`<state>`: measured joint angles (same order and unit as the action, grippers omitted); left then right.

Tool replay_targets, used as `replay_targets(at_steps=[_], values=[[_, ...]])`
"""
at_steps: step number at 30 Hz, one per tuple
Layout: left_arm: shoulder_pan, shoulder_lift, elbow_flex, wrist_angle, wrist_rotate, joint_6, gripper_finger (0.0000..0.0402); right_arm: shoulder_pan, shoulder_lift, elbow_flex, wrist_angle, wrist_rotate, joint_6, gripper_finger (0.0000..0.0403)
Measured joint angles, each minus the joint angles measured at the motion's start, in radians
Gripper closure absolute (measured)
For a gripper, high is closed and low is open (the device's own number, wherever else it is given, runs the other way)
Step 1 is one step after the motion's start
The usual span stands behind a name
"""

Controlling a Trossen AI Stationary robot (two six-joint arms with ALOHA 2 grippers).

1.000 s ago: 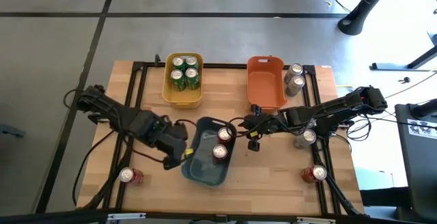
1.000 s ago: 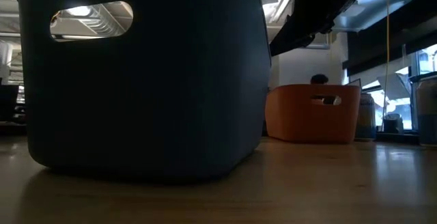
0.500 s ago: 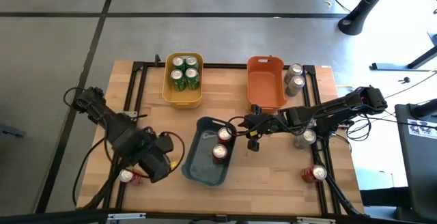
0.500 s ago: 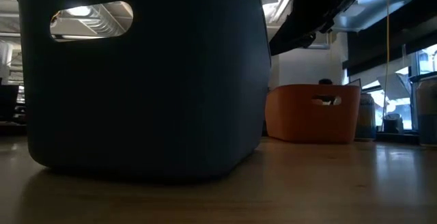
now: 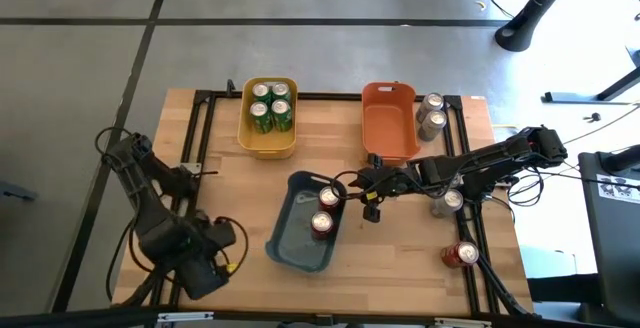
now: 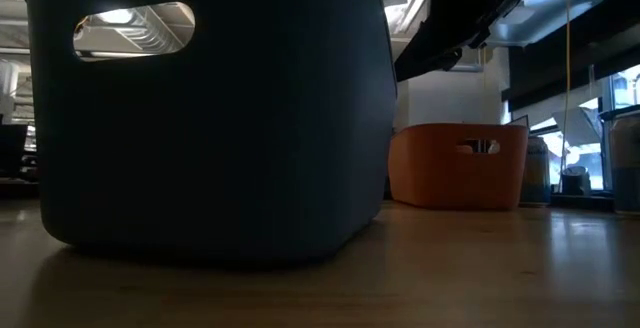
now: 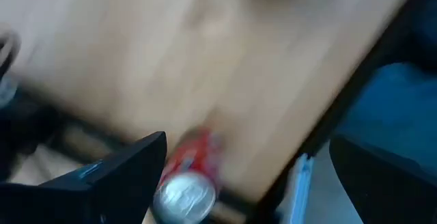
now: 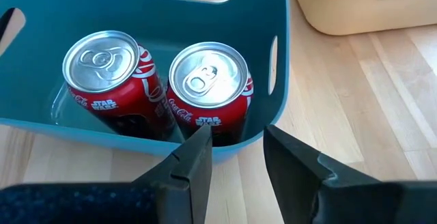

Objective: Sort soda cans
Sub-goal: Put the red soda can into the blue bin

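Left arm has swung away from the blue bin [image 5: 303, 230] down to the near-left corner of the desk [image 5: 400, 258] since a second ago. Left fingers [image 7: 256, 176] are spread wide, holding nothing, with a red can [image 7: 190, 179] standing upright well below them. Four green cans [image 5: 271, 105] sit in the yellow bin [image 5: 268, 140]. Two red cans [image 8: 153, 91] stand in the blue bin, just ahead of the right fingers [image 8: 235, 159], which are partly open over its rim, gripping nothing. Orange bin [image 5: 389, 125], silver cans [image 5: 431, 113] and another red can [image 5: 460, 255] lie beyond to the right.
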<state>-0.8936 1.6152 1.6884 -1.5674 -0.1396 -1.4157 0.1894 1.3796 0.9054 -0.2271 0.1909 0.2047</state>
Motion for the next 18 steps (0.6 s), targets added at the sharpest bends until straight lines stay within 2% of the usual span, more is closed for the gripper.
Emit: replay_targets(at_steps=[6, 15, 18], values=[[-0.053, -0.020, -0.073, -0.008, 0.074, -0.144, 0.0007, 0.000, 0.000, 0.000, 0.001, 0.001, -0.003, 0.0271], [-0.097, -0.026, -0.218, -0.004, 0.258, -0.212, 0.0007, 0.000, 0.000, 0.000, 0.065, 0.034, -0.053, 0.0271], [-0.098, -0.026, -0.256, 0.010, 0.280, -0.212, 0.0007, 0.000, 0.000, 0.000, 0.062, 0.034, -0.054, 0.0271]])
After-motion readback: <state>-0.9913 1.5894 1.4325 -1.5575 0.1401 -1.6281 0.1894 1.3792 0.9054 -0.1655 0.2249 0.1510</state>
